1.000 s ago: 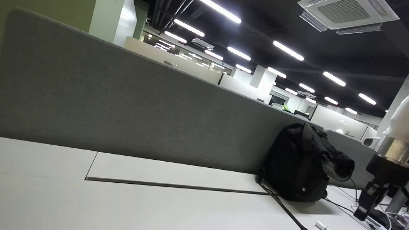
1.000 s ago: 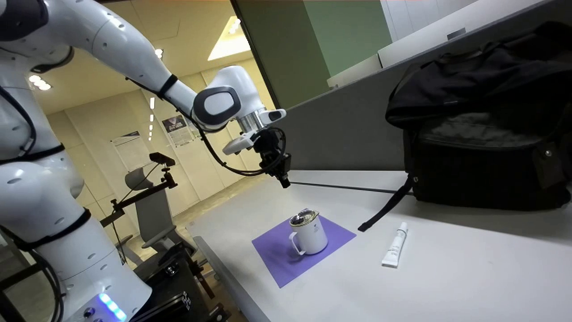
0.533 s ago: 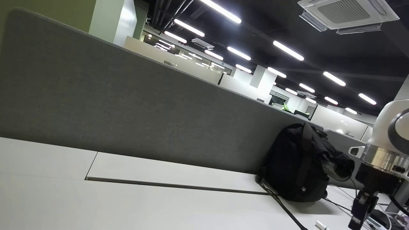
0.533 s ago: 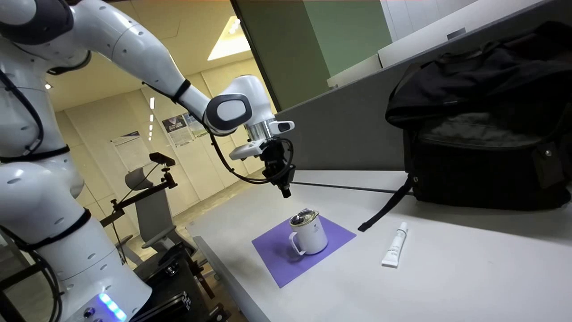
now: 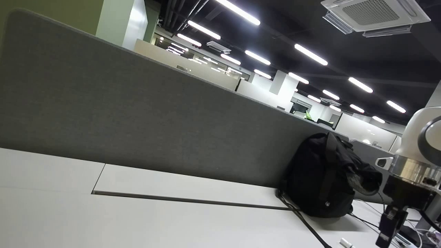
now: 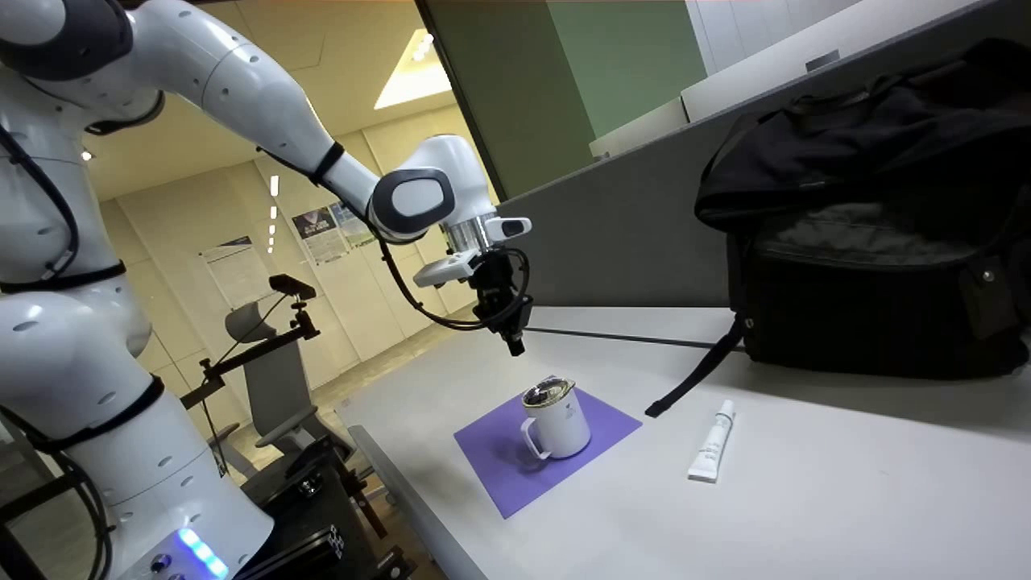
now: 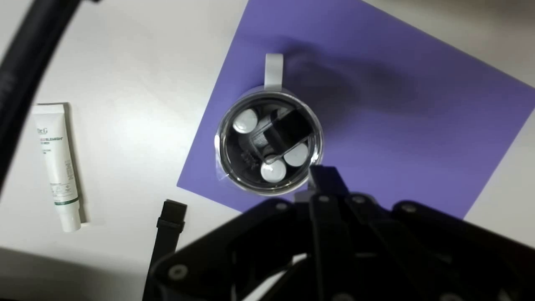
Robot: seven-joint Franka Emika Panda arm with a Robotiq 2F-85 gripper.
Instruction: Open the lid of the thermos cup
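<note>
The white thermos cup point(image 6: 565, 432) stands upright on a purple sheet point(image 6: 499, 475) in an exterior view. Its handle point(image 7: 273, 71) points up in the wrist view. A clear round lid with a black slider point(image 7: 289, 131) sits on the cup; the lid point(image 6: 549, 392) also shows in an exterior view. My gripper point(image 6: 516, 348) is above the cup, apart from it. In the wrist view its fingers point(image 7: 327, 180) are together with nothing between them, overlapping the lid's lower right rim. The gripper point(image 5: 386, 239) also shows at the lower right of an exterior view, where the cup is out of view.
A white tube point(image 6: 712, 443) lies on the white table point(image 6: 805, 515); it also shows in the wrist view point(image 7: 56, 159). A black bag point(image 6: 870, 282) stands against the grey partition point(image 5: 155, 120). Its strap point(image 7: 165, 238) reaches toward the sheet.
Over the first half second my arm moved down and closer to the cup, the gripper staying shut. Since then it has held still. The cup and lid have not moved.
</note>
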